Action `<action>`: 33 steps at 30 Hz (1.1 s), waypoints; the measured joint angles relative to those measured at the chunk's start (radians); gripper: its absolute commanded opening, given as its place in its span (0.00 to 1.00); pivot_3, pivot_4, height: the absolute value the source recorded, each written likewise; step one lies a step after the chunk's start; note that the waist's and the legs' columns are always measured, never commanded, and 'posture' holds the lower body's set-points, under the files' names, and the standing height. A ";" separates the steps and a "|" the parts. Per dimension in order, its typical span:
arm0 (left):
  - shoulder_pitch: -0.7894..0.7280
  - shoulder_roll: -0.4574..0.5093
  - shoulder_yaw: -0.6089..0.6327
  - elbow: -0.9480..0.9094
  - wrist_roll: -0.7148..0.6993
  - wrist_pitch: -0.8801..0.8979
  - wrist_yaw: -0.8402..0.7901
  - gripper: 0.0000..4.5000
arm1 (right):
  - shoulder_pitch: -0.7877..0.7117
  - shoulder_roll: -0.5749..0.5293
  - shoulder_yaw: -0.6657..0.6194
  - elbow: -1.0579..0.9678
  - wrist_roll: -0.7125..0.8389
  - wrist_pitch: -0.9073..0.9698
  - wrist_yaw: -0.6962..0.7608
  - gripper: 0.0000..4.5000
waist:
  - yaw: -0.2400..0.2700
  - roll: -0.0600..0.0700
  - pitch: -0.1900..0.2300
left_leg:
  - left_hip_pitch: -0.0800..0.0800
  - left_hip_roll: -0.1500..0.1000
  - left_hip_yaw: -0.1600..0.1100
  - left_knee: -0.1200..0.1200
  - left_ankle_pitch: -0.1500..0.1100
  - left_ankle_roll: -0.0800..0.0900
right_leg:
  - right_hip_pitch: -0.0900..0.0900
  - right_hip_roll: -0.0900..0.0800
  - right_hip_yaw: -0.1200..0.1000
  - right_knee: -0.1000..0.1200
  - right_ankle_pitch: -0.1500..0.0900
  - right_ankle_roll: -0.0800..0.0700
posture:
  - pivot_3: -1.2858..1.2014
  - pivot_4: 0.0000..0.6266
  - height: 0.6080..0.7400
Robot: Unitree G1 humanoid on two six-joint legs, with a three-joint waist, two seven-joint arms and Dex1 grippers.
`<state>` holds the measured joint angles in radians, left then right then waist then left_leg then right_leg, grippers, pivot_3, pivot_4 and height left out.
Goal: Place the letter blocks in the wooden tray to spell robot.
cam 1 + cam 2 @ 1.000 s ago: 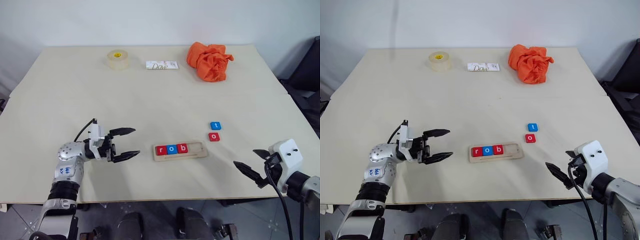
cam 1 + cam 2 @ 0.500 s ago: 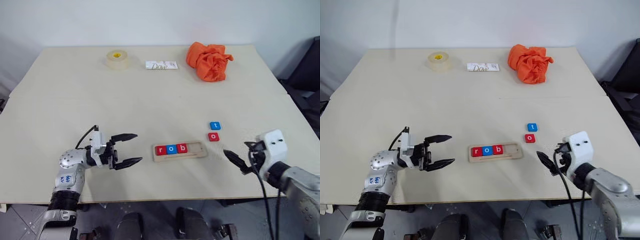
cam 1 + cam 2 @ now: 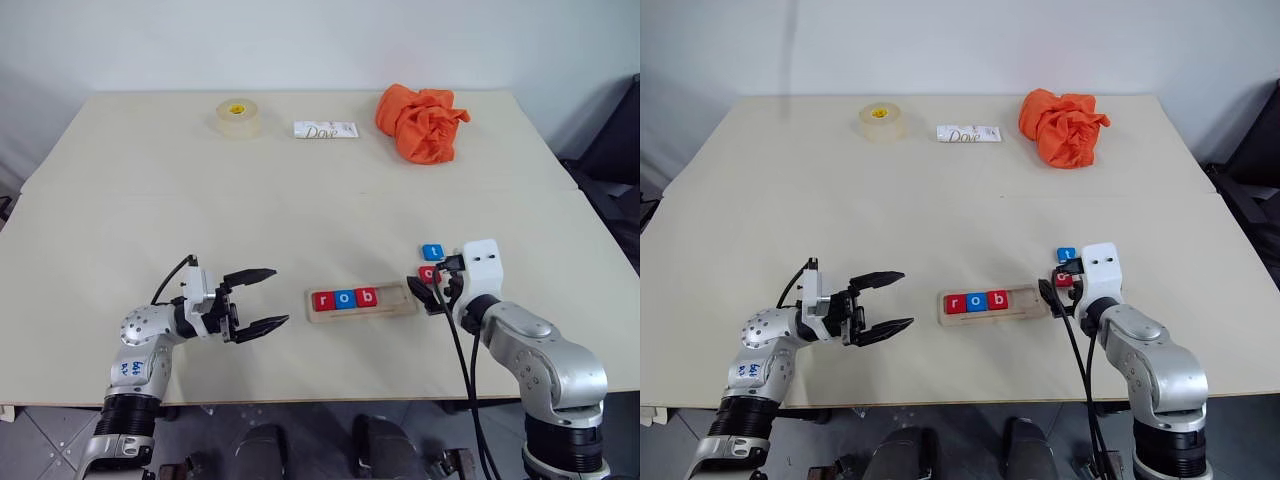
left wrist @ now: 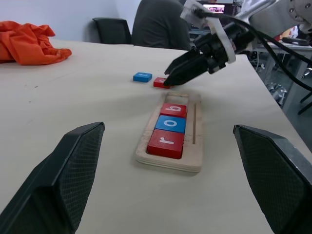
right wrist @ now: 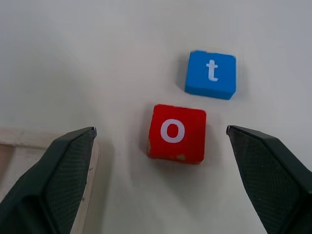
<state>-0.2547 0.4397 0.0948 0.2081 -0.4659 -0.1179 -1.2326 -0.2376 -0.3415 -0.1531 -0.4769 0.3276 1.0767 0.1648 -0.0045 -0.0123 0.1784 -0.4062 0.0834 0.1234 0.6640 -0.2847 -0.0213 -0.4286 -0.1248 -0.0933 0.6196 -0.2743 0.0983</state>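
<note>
The wooden tray (image 3: 392, 304) lies near the table's front edge and holds three letter blocks in a row: red r (image 3: 322, 300), blue o (image 3: 344, 298) and red b (image 3: 366, 296). Its right end is bare. Just right of the tray, a loose red o (image 5: 175, 132) and a blue t (image 5: 211, 73) rest on the table. My right gripper (image 3: 425, 290) is open, and in the right wrist view its fingers stand wide on either side of the red o without touching it. My left gripper (image 3: 278, 296) is open and empty, left of the tray and pointing at it.
At the table's far side are a roll of tape (image 3: 236, 117), a white Dove wrapper (image 3: 324, 130) and a crumpled orange cloth (image 3: 420, 122). A dark chair (image 3: 612, 150) stands beyond the right edge. The front edge runs close below both grippers.
My right arm has swung in from the front right corner, forward and to the left, and its open gripper now reaches the loose red o. The left gripper has stayed nearly still.
</note>
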 measured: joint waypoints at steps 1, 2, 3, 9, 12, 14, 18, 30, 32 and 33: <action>0.003 0.000 0.000 -0.001 0.000 0.000 0.001 1.00 | -0.013 0.004 0.005 0.024 -0.013 -0.010 -0.009 0.99 | 0.000 0.000 0.000 | 0.000 0.000 0.000 0.000 0.000 0.000 | 0.000 0.000 0.000 0.000 0.000 0.000 | 0.52 0.24 1.00; 0.005 0.000 0.000 -0.002 0.000 0.000 0.002 1.00 | -0.023 0.005 0.007 0.046 -0.021 -0.019 -0.016 0.99 | -0.001 0.000 0.000 | 0.000 0.000 0.000 0.000 0.000 0.000 | 0.000 0.000 0.000 0.000 0.000 0.000 | 0.52 0.24 1.00; 0.005 0.000 0.000 -0.003 0.000 0.000 0.004 1.00 | -0.029 0.006 0.007 0.060 -0.030 -0.028 -0.022 0.99 | -0.001 0.000 0.000 | 0.000 0.000 0.000 0.000 0.000 0.000 | 0.000 0.000 0.000 0.000 0.000 0.000 | 0.52 0.24 1.00; 0.007 0.000 0.000 -0.004 0.000 0.000 0.018 1.00 | -0.045 0.022 0.010 0.093 -0.043 -0.042 -0.044 0.99 | -0.001 0.000 0.000 | 0.000 0.000 0.000 0.000 0.000 0.000 | 0.000 0.000 0.000 0.000 0.000 0.000 | 0.52 0.24 1.00; 0.014 0.000 0.000 -0.010 0.000 0.000 0.021 1.00 | -0.045 0.022 0.016 0.095 -0.057 -0.042 -0.051 0.91 | -0.001 0.000 0.000 | 0.000 0.000 0.000 0.000 0.000 0.000 | 0.000 0.000 0.000 0.000 0.000 0.000 | 0.52 0.24 1.00; 0.021 0.000 0.000 -0.013 0.000 0.000 0.021 1.00 | -0.045 0.022 0.025 0.095 -0.061 -0.044 -0.049 0.79 | -0.002 0.000 0.000 | 0.000 0.000 0.000 0.000 0.000 0.000 | 0.000 0.000 0.000 0.000 0.000 0.000 | 0.52 0.24 1.00; 0.023 -0.001 0.000 -0.013 0.000 0.000 0.022 1.00 | -0.044 0.022 0.039 0.094 -0.062 -0.049 -0.048 0.47 | -0.002 0.000 0.000 | 0.000 0.000 0.000 0.000 0.000 0.000 | 0.000 0.000 0.000 0.000 0.000 0.000 | 0.52 0.24 1.00; 0.012 0.002 0.003 0.002 -0.001 -0.003 0.001 1.00 | 0.058 -0.047 -0.059 -0.122 -0.058 0.084 -0.038 0.32 | 0.002 0.000 0.000 | 0.000 0.000 0.000 -0.001 0.000 0.000 | 0.000 0.000 -0.001 -0.001 0.000 0.000 | 0.52 0.24 1.00; 0.011 0.002 0.003 0.005 -0.001 -0.004 -0.003 1.00 | 0.096 -0.047 -0.068 -0.159 -0.048 0.115 -0.028 0.32 | 0.000 0.000 0.000 | 0.000 0.000 0.000 -0.001 0.000 0.000 | 0.000 0.000 -0.001 -0.001 0.000 0.000 | 0.52 0.24 1.00; 0.010 0.002 0.003 0.005 -0.001 -0.004 -0.004 1.00 | 0.112 -0.047 -0.069 -0.171 -0.042 0.127 -0.023 0.32 | -0.002 0.000 0.000 | 0.000 0.001 0.000 -0.001 0.000 0.000 | -0.001 0.000 -0.001 -0.001 0.000 0.000 | 0.52 0.24 1.00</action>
<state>-0.2443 0.4419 0.0975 0.2135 -0.4665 -0.1217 -1.2367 -0.1256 -0.3883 -0.2217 -0.6480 0.2859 1.2041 0.1414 -0.0065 -0.0119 0.1785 -0.4063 0.0840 0.1235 0.6627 -0.2851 -0.0213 -0.4292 -0.1248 -0.0938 0.6182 -0.2744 0.0981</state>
